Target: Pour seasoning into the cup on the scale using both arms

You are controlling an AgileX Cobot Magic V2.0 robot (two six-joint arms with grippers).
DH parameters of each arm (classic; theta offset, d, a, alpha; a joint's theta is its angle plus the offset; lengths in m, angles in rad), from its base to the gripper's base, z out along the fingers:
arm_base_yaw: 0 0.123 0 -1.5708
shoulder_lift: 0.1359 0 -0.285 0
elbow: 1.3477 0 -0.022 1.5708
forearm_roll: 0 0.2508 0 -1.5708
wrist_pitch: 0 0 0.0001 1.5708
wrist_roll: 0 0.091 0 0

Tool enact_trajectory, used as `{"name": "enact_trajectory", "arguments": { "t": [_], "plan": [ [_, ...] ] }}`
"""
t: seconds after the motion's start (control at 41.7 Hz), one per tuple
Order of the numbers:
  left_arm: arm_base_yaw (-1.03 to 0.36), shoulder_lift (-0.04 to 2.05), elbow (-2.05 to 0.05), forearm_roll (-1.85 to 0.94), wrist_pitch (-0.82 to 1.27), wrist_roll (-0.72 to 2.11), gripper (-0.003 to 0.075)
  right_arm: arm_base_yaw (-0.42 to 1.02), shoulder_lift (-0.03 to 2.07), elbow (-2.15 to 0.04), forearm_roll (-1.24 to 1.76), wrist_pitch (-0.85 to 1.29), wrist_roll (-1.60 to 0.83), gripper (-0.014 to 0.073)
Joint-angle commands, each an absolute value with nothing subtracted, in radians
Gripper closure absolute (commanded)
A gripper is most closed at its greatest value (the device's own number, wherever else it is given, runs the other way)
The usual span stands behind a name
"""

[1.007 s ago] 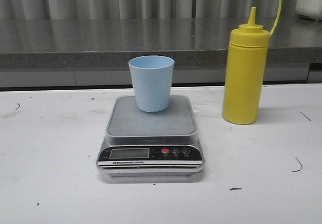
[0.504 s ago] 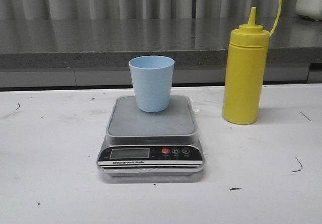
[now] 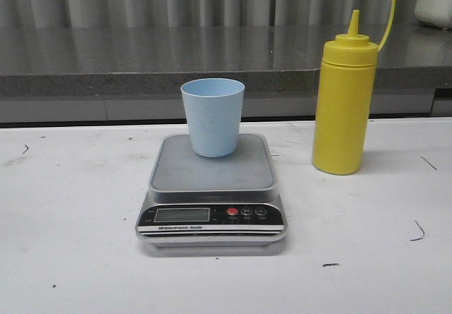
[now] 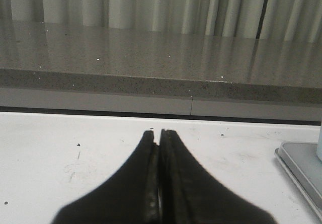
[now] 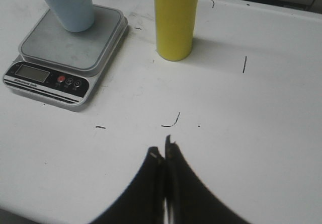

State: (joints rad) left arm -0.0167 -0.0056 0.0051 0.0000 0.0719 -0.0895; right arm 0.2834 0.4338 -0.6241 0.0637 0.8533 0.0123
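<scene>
The light blue cup (image 3: 212, 116) stands upright at the back of the scale (image 3: 212, 190), on its grey platform. The yellow seasoning bottle (image 3: 344, 104) stands upright on the table to the right of the scale, its cap hanging open on the tether. In the right wrist view the cup (image 5: 68, 3), scale (image 5: 68, 53) and bottle (image 5: 175, 20) lie ahead of my right gripper (image 5: 162, 148), which is shut and empty over the white table. My left gripper (image 4: 155, 132) is shut and empty; only the scale's corner (image 4: 301, 173) shows beside it. Neither arm shows in the front view.
A grey stone ledge (image 3: 176, 60) runs along the back of the white table (image 3: 70, 208), with a curtain behind it. A white object (image 3: 434, 0) sits on the ledge at the far right. Small dark marks dot the table.
</scene>
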Motion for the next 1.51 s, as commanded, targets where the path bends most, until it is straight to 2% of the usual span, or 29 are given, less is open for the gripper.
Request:
{"name": "enact_trajectory", "arguments": {
  "t": [0.0, 1.295, 1.487],
  "plan": [
    [-0.001, -0.024, 0.028, -0.008, -0.025, -0.096, 0.074, 0.285, 0.439, -0.646, 0.065, 0.786, 0.0, 0.0662],
    [0.005, -0.022, 0.028, -0.008, -0.023, -0.096, 0.074, 0.275, 0.423, -0.639, 0.04, 0.781, 0.0, 0.0662],
    [0.005, -0.022, 0.028, -0.008, -0.023, -0.096, 0.074, 0.183, 0.284, -0.496, -0.039, 0.576, 0.0, 0.0662]
  ]
}}
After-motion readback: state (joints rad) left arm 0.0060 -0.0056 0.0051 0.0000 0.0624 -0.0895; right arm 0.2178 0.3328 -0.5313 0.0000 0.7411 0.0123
